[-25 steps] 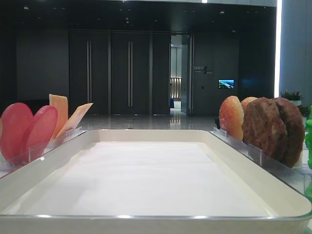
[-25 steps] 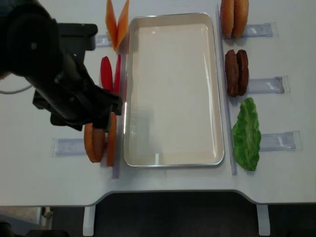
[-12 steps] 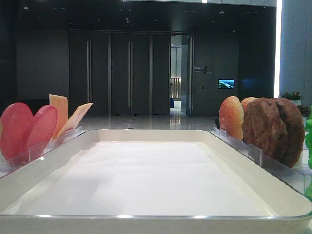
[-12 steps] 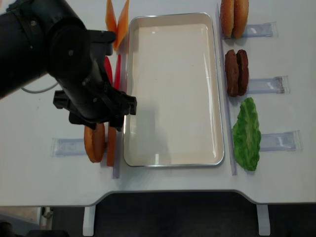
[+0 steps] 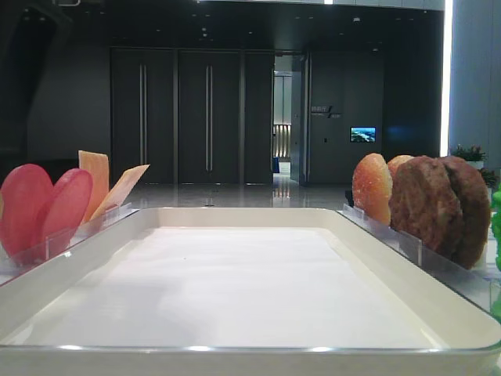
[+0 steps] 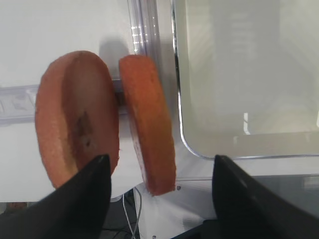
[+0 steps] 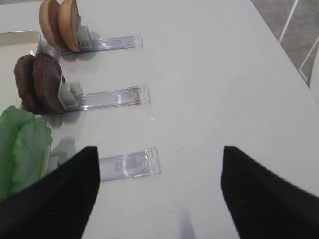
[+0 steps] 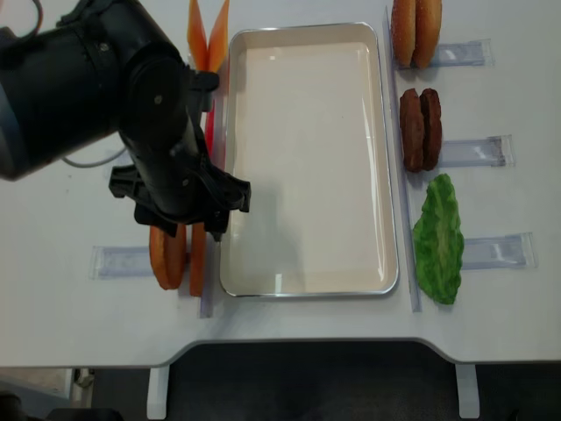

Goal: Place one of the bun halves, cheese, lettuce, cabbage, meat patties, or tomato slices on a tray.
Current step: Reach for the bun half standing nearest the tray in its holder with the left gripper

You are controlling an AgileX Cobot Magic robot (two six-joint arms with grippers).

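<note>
Your left gripper (image 6: 157, 172) hangs wide open, holding nothing.
Two upright round orange-brown bun halves (image 6: 147, 127) stand just ahead, beside the white rectangular tray (image 6: 185, 124).

Open right claw (image 7: 157, 191) above the table (image 7: 209, 74) — buns (image 7: 60, 22), meat patties (image 7: 37, 82), lettuce (image 7: 22, 149) (in clear racks).

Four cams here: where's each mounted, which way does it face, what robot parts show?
Exterior high: at table level, facing down the large white rectangular tray; dark arm part visible top left.
Realsense: overhead, looking straight down; black left arm shows.
Right wrist: faces the dark brown round meat patties; open black fingers.
Left wrist: faces two orange-brown round bun halves; open fingers.
All but the right wrist clearly show the tray.
</note>
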